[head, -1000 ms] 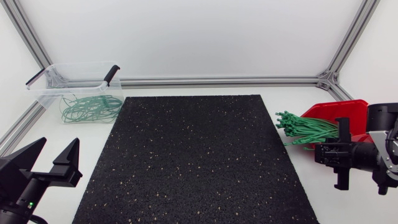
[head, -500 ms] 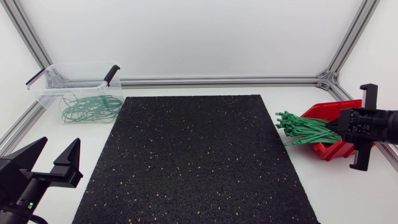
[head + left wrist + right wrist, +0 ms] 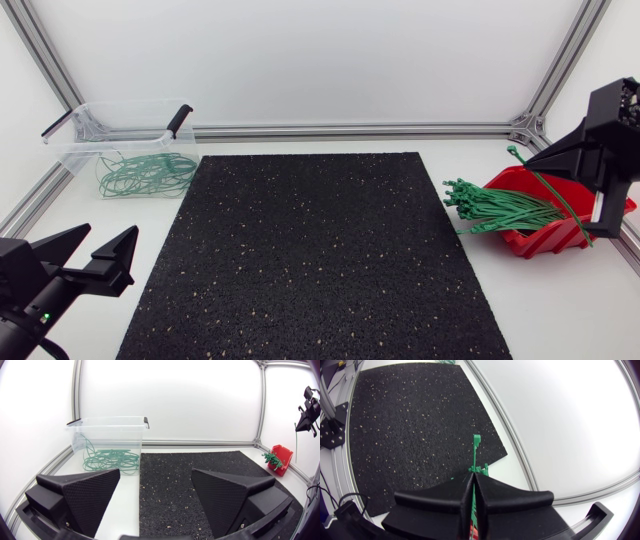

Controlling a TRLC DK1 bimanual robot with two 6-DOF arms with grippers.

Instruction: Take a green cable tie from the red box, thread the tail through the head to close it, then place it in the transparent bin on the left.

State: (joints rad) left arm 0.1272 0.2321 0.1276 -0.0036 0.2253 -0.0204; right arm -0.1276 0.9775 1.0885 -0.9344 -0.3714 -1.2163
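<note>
In the head view, your right gripper is over the red box, its fingers pressed together on one green cable tie. The tie slants from its head on the mat side down across the box. The loose bundle spills over the box's lip. Your left gripper sits at the near left, spread wide and holding nothing. The transparent bin is at the far left.

From the left wrist, the wedges gape with white table and the black mat between them, and the bin is ahead.

From the right wrist, the tie's head pokes out just past the closed tips (a thin pinch). The strap could swivel or slide there, spoiling the threading line-up, and its hanging tail might snag the bundle and drag spares out
</note>
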